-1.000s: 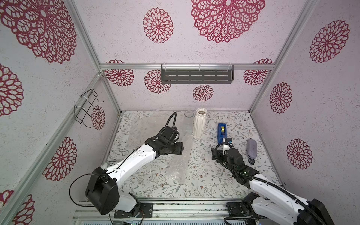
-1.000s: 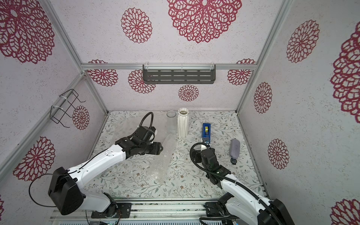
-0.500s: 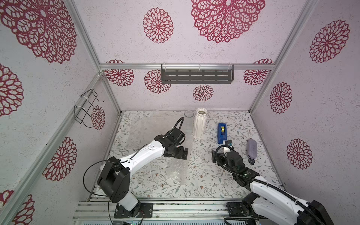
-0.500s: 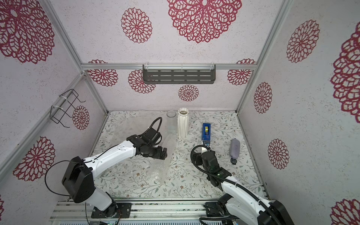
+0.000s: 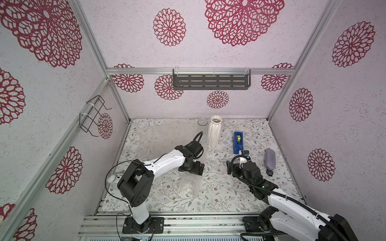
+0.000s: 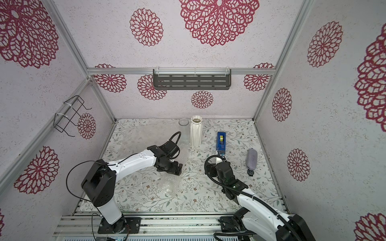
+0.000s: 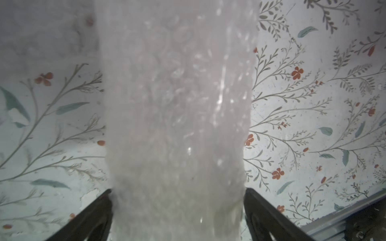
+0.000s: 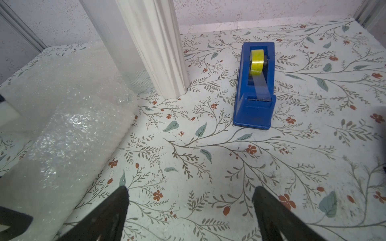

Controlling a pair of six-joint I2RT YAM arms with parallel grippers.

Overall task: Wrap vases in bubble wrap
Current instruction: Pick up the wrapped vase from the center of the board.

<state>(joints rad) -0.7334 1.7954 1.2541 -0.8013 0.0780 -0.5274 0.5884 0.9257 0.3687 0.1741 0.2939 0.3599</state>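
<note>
Left gripper [image 5: 193, 168] is down low over the table [image 5: 219, 198], and its wrist view shows the roll of bubble wrap [image 7: 177, 104] running straight up the middle between the jaws. They stand spread wide, one black finger [image 7: 92, 217] on each flank of the roll. The tips sit right at the edges of the plastic, and whether they press on it I can't tell. In both top views the roll lies flat on the flowered table. Its far end is tucked under the left gripper, and something round and glassy shows through at the near end, which points toward the robot's base. Over to the right gripper [image 8: 190, 189]: jaws wide apart above bare table, nothing between them. The roll lies well outside them, off toward the left arm's side. Ahead of those jaws sits the blue tape dispenser [image 8: 254, 87], apart from them. The white vase [image 5: 214, 133] stands upright near the back wall, and a clear glass vase [image 5: 202, 123] stands upright just beside it. A flat sheet of bubble wrap [image 5: 165, 135] is spread over the back left of the table, reaching to the foot of the glass vase. A grey pouch [image 5: 270, 159] and a watch [image 5: 269, 172] lie by the right wall, clear of both arms.
</note>
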